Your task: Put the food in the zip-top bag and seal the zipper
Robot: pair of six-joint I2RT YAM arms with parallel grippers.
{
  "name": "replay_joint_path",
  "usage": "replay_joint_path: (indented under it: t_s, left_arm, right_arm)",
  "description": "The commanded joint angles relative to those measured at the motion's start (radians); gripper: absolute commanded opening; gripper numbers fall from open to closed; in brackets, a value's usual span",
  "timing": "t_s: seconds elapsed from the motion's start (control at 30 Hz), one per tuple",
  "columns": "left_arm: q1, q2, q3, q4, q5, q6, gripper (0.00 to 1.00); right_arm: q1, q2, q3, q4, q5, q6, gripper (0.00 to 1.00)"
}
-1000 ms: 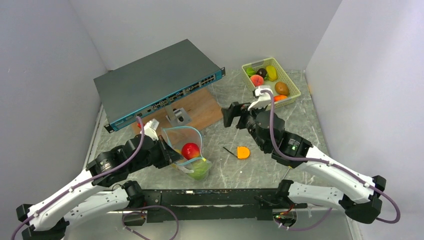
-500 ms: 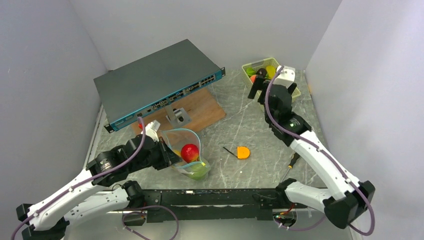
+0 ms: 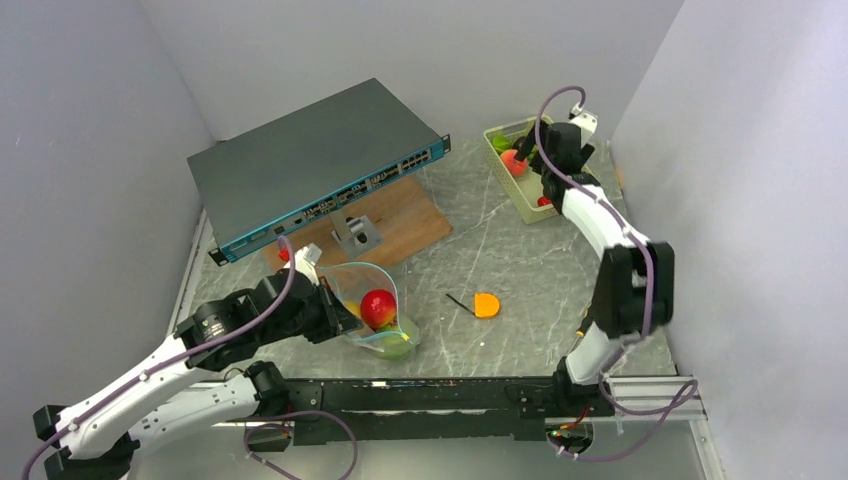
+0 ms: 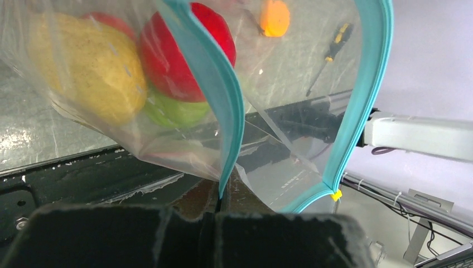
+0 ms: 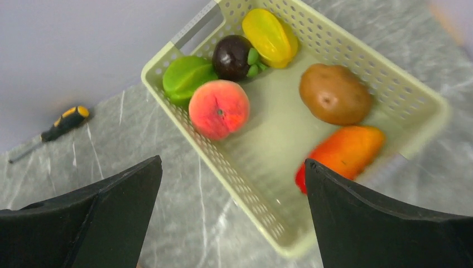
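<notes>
Several pieces of food (image 4: 167, 61) sit in the bag (image 3: 372, 290), whose edge the left gripper (image 4: 218, 220) pinches tight. The right gripper (image 5: 232, 163) has swung from mid-table to the basket (image 5: 167, 62), jaws wide and empty above a peach (image 5: 218, 109), likely the next pick.

nothing here can be read from where i stand. the grey rack box (image 3: 310, 160) at the far left of the table has pale marks along its blue front strip (image 3: 345, 193) beside the ports, but they are too small to make out as letters or numbers. the zip-top bag (image 4: 290, 84) shows only faint white dashes on its clear plastic, no words. the screwdriver (image 5: 66, 124) near the table's front edge carries no lettering that i can tell.
</notes>
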Motion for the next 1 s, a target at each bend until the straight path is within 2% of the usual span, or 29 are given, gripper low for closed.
replay_joint_path:
  t_s: [0.0,0.1,0.2,0.4,0.6,0.7,0.87,0.97]
  left_arm:
    - [-0.004,0.028,0.039,-0.031,0.037,-0.028,0.0]
    - [-0.004,0.041,0.042,-0.031,0.04,-0.031,0.0]
    - [-0.003,0.062,0.047,-0.023,0.042,-0.029,0.0]
    - [-0.004,0.117,0.051,0.005,0.051,-0.017,0.0]
    - [-0.005,0.169,0.068,0.02,0.068,0.0,0.0]
    - [-0.004,0.183,0.072,0.016,0.073,0.001,0.0]
    - [-0.004,0.147,0.056,0.006,0.064,-0.015,0.0]
    - [-0.004,0.115,0.038,0.009,0.064,-0.026,0.0]
  right_arm:
    - [-0.059,0.22,0.229,-0.012,-0.153,0.164,0.99]
    - [-0.07,0.414,0.415,-0.092,-0.157,0.224,0.99]
    - [-0.075,0.535,0.506,-0.09,-0.157,0.261,0.99]
    - [-0.077,0.65,0.566,-0.019,-0.193,0.297,0.98]
    - [-0.079,0.705,0.535,0.05,-0.283,0.331,0.96]
    - [-0.084,0.729,0.535,0.066,-0.351,0.332,0.89]
    - [-0.103,0.708,0.539,0.077,-0.453,0.324,0.64]
    - [-0.107,0.655,0.526,0.077,-0.457,0.306,0.56]
